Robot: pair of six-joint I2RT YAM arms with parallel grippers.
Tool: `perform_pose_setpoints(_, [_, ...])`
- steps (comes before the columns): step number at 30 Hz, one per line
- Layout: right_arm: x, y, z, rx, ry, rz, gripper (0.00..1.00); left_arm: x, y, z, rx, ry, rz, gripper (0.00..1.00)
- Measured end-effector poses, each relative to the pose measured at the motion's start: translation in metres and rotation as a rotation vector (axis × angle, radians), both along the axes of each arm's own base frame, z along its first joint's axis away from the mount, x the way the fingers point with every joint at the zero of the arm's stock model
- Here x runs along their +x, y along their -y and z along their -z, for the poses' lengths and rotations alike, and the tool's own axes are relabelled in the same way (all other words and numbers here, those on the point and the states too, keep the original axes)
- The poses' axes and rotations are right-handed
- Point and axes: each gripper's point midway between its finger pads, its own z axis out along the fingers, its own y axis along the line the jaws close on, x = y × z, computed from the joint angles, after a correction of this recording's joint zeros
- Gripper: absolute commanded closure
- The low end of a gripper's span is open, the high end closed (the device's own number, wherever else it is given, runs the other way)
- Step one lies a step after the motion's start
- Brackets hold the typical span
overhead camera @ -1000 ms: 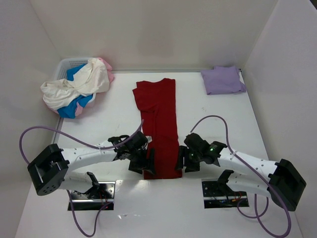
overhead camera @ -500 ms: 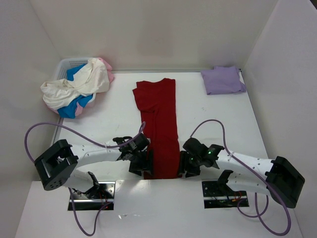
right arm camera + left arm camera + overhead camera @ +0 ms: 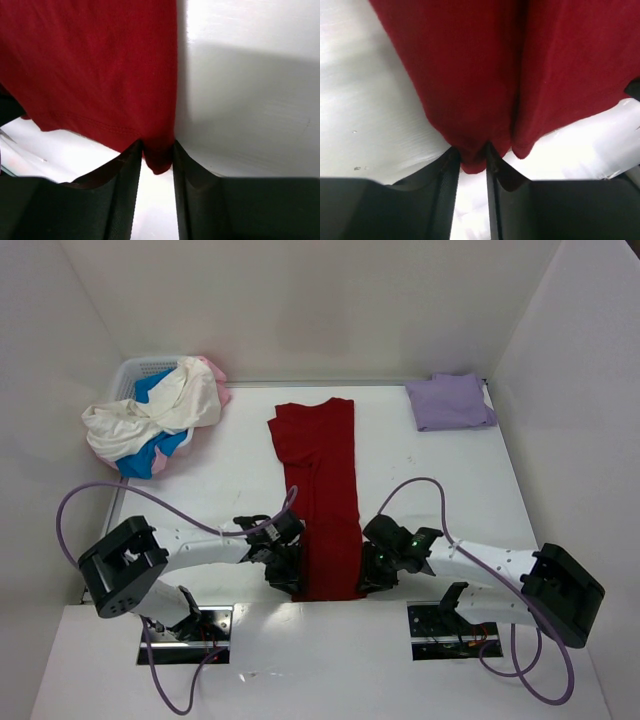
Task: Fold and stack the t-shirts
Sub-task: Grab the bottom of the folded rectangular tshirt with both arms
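Pinching near corners of the red t-shirt (image 3: pixel 325 480), left gripper (image 3: pixel 471 154) and right gripper (image 3: pixel 156 150) show clamped cloth only wrist-side. Overhead, bare tabletop (image 3: pixel 220 480) flanks both long edges.

A long folded dark red cloth t-shirt (image 3: pixel 322 480) lies mid-counter (image 3: pixel 450 490), running near to far. The left gripper (image 3: pixel 288 577) and right gripper (image 3: pixel 371 577) sit at its near corners. Far right lies a folded pale lavender t-shirt (image 3: pixel 450 402). Far left stands a white plastic lattice basket (image 3: pixel 140 367), with a heap of cream, blue and pink t-shirts (image 3: pixel 160 420) spilling over its near side.
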Motion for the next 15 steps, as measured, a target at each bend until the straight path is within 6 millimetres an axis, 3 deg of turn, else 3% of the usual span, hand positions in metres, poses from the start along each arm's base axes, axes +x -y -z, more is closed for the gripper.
perform_pose_setpoints(2, [0.001,0.0,0.001,-0.004,0.006,0.002,0.83,0.0,0.0,0.001,0.004,-0.002,0.001,0.82])
perform_pose_setpoints(6, [0.003,0.001,0.001,-0.007,0.014,0.006,0.93,0.0,0.0,0.003,0.007,-0.006,-0.001,0.95])
perform_pose_setpoints(7, [0.004,0.001,0.001,-0.007,0.018,0.008,1.0,0.0,-0.001,0.002,0.008,-0.001,-0.001,0.98])
perform_pose_setpoints(11, [0.008,0.0,-0.003,-0.006,0.038,0.019,1.0,0.004,-0.003,-0.006,0.016,0.026,-0.012,1.0])
perform_pose_setpoints(15, [0.025,-0.011,-0.021,0.018,0.097,0.035,1.0,0.022,0.003,-0.033,0.011,0.104,-0.029,1.0])
